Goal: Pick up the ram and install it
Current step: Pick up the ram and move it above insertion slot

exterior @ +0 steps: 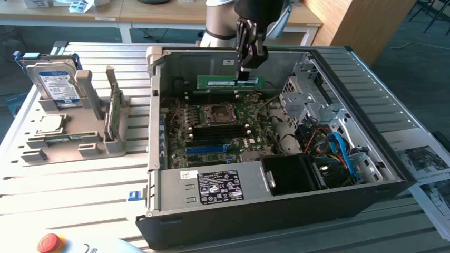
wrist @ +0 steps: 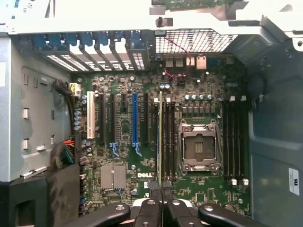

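Observation:
The ram (exterior: 226, 82) is a long green stick with a small white label. It hangs level inside the open computer case (exterior: 281, 211), above the motherboard (exterior: 218, 132). My gripper (exterior: 247, 79) comes down from above and is shut on the stick's end toward the exterior view's right. In the wrist view the ram (wrist: 160, 137) shows edge-on as a thin line running out from my gripper (wrist: 160, 188). It lies over the black memory slots (wrist: 166, 142) beside the CPU socket (wrist: 199, 146). Whether it touches a slot I cannot tell.
A grey holder (exterior: 67, 142) at the exterior view's left carries a hard drive (exterior: 56, 84) with a blue label and an upright green board (exterior: 113, 108). The case walls, drive cage (exterior: 309, 100) and cables (exterior: 338, 147) surround the motherboard. A red button (exterior: 49, 242) sits near the front. Papers (exterior: 429, 168) lie at the right.

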{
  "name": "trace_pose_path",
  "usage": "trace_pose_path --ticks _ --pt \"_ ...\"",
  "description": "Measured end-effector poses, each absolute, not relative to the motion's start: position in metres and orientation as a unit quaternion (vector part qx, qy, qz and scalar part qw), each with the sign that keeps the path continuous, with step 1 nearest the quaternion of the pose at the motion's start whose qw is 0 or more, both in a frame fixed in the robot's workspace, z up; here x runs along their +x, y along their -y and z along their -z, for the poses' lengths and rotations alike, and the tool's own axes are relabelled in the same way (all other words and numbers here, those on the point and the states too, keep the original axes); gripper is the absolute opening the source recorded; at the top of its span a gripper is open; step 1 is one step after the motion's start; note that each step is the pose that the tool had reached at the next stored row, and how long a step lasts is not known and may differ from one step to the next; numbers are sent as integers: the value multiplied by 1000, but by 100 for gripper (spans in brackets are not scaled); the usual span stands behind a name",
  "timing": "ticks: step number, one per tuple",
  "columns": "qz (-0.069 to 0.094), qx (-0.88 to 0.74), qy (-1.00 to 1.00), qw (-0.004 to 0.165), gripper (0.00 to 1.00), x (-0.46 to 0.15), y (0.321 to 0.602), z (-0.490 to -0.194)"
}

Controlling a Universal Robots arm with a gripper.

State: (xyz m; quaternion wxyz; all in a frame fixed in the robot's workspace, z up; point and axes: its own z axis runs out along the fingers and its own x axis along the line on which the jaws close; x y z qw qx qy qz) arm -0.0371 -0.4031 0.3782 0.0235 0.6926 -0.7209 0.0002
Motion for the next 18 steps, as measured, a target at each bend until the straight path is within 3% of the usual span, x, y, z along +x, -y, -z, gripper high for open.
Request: trace_pose_path --ticks 18 --pt "-8 692 722 15 12 -37 401 -378"
